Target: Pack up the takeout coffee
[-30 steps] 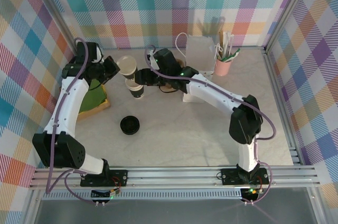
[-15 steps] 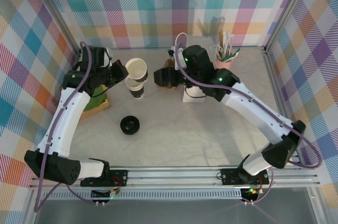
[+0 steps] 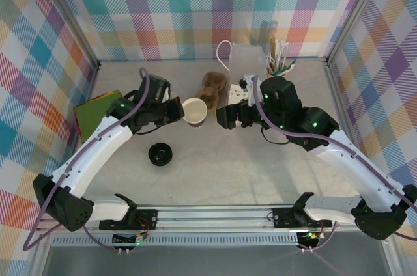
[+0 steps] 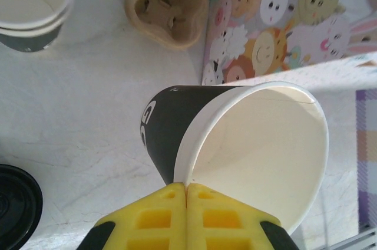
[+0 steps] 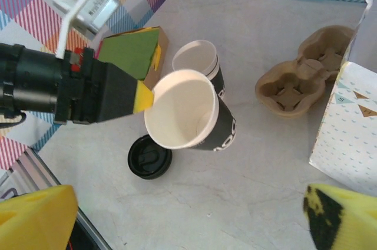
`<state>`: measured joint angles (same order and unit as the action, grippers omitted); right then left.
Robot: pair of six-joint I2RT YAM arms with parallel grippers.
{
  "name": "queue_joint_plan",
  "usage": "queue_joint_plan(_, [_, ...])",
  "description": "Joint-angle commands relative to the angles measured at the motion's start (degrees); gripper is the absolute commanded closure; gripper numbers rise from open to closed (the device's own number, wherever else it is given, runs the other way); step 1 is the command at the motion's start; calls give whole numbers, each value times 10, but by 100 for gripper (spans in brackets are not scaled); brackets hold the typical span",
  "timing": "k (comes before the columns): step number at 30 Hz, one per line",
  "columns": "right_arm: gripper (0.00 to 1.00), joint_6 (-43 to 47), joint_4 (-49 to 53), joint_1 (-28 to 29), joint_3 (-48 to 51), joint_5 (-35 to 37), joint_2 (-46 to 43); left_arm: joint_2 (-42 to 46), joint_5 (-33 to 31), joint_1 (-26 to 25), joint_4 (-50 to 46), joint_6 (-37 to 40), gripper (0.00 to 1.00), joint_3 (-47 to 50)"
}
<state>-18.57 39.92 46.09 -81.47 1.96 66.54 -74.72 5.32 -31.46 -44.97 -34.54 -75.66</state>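
At the far left of the table [image 3: 215, 175] lies a flat green box [image 3: 96, 108], apart from the other things. To the right of it, the left gripper [image 4: 187, 194] has its fingers closed on the white rim of a dark-sided paper cup [image 3: 194, 110]. It holds this cup a little tilted, and the cup has no lid and nothing inside. Nearer, on the table, lies the loose black lid [image 3: 160, 153], and just behind the held cup stand two more cups, one stacked in the other [image 5: 197, 61]. In my judgement the takeout coffee is therefore not complete: its cup is in the left fingers and its lid lies apart on the table. Further right and farther back is the brown cup carrier [image 3: 213, 87]. Next comes the right gripper [image 3: 223, 117], its fingers wide open and holding nothing, facing the cup. Behind it stands the white paper bag [image 3: 246, 68]. The step in hand seems to be preparing the cup. The next move calls for setting it upright and pressing the lid on before it goes into the bag.
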Motion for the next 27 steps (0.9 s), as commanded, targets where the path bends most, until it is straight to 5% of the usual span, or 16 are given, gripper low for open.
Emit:
queue_joint_plan(1, [1,9,33,-4,-5,-6,14,-17,-18,-31,30,-20,100,24])
queue_joint_plan(12, [1,13,56,-16,3,-10,23,-71,-41,-99,98,-48,100,78])
queue_joint_plan(27, [1,14,62,-21,1,-7,27,-115,-58,-124,104,-32,100,77])
